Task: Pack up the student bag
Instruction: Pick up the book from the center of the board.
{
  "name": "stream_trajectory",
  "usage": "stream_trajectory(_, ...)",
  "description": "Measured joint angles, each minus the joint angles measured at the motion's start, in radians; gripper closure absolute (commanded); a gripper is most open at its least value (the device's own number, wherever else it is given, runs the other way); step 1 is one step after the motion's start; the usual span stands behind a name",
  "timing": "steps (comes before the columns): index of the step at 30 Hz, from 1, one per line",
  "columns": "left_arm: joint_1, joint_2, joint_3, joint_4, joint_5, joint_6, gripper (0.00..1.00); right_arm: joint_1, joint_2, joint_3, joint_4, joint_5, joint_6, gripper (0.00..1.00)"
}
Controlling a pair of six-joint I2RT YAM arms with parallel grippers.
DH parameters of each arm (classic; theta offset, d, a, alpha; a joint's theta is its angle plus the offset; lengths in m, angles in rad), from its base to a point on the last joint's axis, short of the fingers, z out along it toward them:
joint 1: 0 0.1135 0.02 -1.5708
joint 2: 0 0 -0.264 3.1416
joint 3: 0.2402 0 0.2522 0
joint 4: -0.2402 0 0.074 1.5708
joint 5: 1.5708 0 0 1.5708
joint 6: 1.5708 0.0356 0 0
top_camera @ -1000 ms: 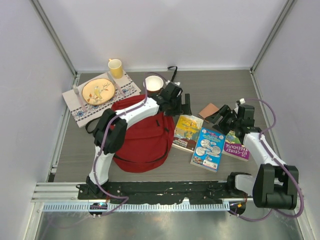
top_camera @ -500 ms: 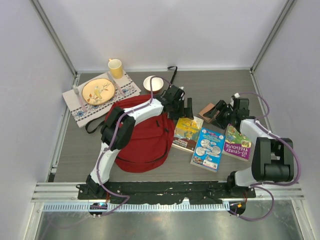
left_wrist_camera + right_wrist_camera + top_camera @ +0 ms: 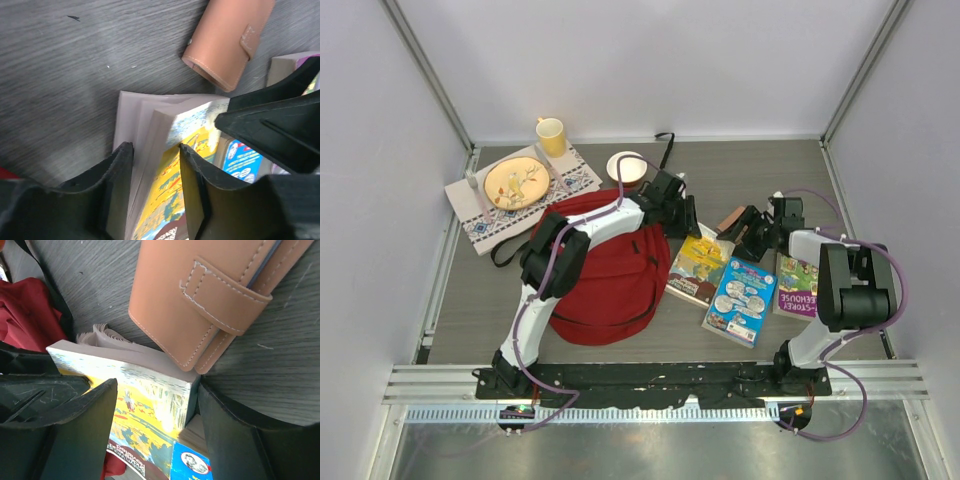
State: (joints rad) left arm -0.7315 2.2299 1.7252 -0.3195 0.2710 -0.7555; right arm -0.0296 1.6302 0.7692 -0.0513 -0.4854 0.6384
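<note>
The student bag (image 3: 605,290) lies flat on the worktop (image 3: 750,170), left of the middle and reaching toward the near edge, with the left arm (image 3: 582,232) stretched right across it. From above I can see no mouth gaping in it, so a book brought over might simply land on closed cloth.

Just beside the bag's right flank lies the yellow book (image 3: 698,262), and both tools crowd onto its far corners. That looks like the main worry. The left tool (image 3: 155,167) stands about half open with the cover and a wad of pages between its fingers; whether it bites yet I cannot tell. The right tool (image 3: 157,405) stands wide, holding nothing, straddling the right far corner. They are near enough to knock together if either shifts.

The left one seems to have only the upper leaves, with the lower pages fanning loose beneath. A lift could therefore open the book, crease or tear it, or let it flop. The tan wallet (image 3: 200,300) sits just beside the book's far edge and could get shoved along the worktop.
</note>
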Motion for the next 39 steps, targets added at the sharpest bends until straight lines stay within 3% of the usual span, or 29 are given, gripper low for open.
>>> stream_trajectory(7, 0.003, 0.0, 0.003, 0.012, 0.045, -0.004, 0.66, 0.001, 0.014, 0.005, 0.022, -0.01, 0.014, 0.32)
stream_trajectory(11, 0.007, 0.0, 0.006, 0.015, 0.074, -0.003, 1.0, 0.0, 0.02, 0.006, 0.033, -0.013, 0.019, 0.32)
stream_trajectory(14, 0.008, 0.0, 0.012, 0.021, 0.099, 0.001, 1.0, 0.0, 0.022, 0.006, 0.04, -0.013, 0.02, 0.3)
stream_trajectory(19, 0.007, -0.004, 0.026, 0.023, 0.116, 0.001, 1.0, 0.001, 0.017, 0.015, 0.037, -0.01, 0.03, 0.15)
stream_trajectory(24, -0.002, -0.049, 0.037, 0.008, 0.104, 0.013, 1.0, 0.002, -0.079, 0.023, 0.015, 0.009, 0.054, 0.09)
stream_trajectory(33, -0.014, -0.335, 0.002, 0.003, 0.033, 0.04, 1.0, -0.021, -0.418, 0.023, -0.022, 0.031, 0.068, 0.07)
stream_trajectory(39, -0.012, -0.533, -0.086, 0.039, 0.011, 0.047, 1.0, -0.029, -0.57, -0.027, -0.025, -0.044, 0.073, 0.07)
